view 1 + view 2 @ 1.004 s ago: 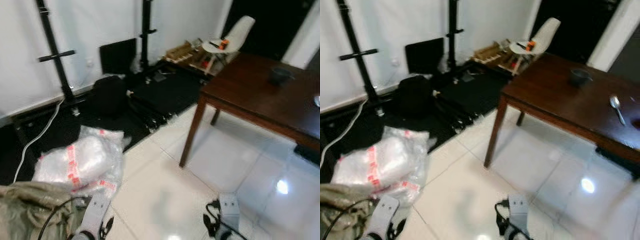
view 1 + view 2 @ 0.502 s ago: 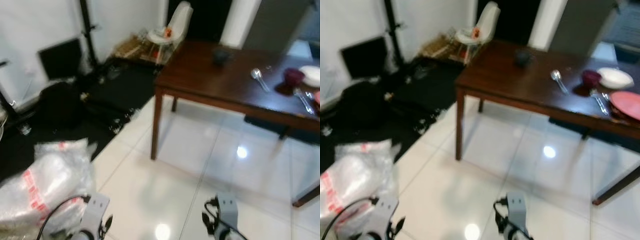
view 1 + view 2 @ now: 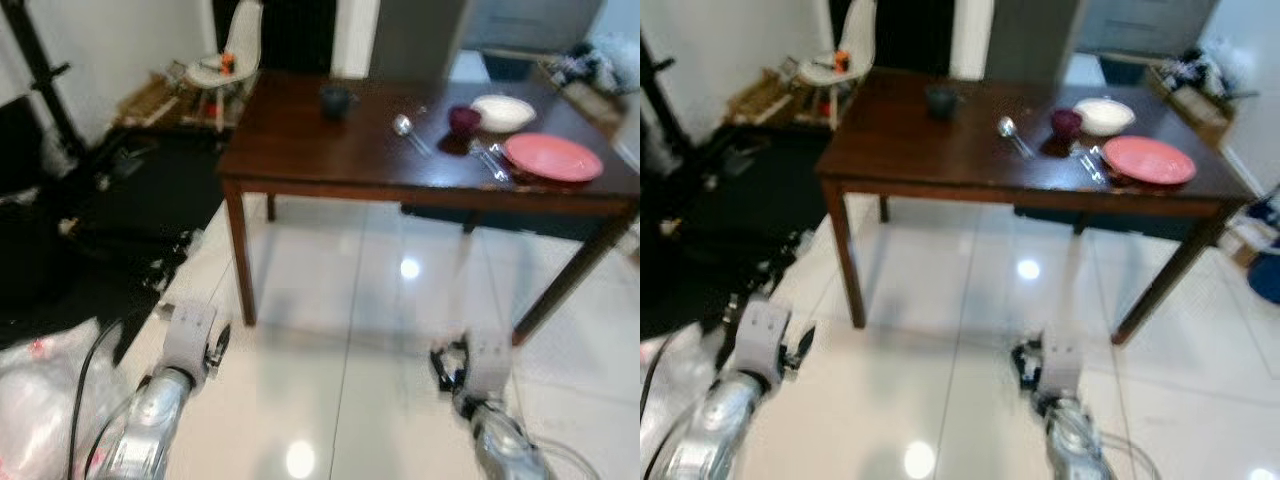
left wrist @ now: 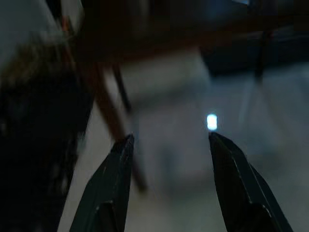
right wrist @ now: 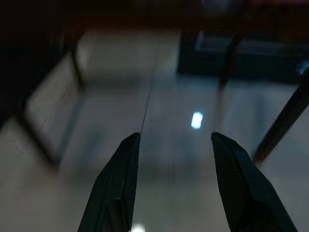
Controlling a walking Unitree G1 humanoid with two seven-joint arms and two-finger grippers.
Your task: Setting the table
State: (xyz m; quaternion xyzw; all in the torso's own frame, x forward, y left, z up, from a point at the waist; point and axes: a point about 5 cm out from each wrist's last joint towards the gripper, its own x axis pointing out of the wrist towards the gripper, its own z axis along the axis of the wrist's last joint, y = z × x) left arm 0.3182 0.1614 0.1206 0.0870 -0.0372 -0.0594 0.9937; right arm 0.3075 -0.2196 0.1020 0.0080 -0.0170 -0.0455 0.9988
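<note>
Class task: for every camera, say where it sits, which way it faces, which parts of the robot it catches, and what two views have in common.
Left eye view: head, facing forward and down at the wooden table, with both arms low.
Right eye view: same head, same scene; red plate, white bowl.
Left wrist view: along the open left gripper toward a table leg.
Right wrist view: along the open right gripper at tiled floor.
Shared: both wrist views catch a light glint on the floor.

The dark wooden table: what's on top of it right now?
On the table: a dark cup, a spoon, a maroon cup, a white bowl, a red plate and blurred cutlery beside it.
</note>
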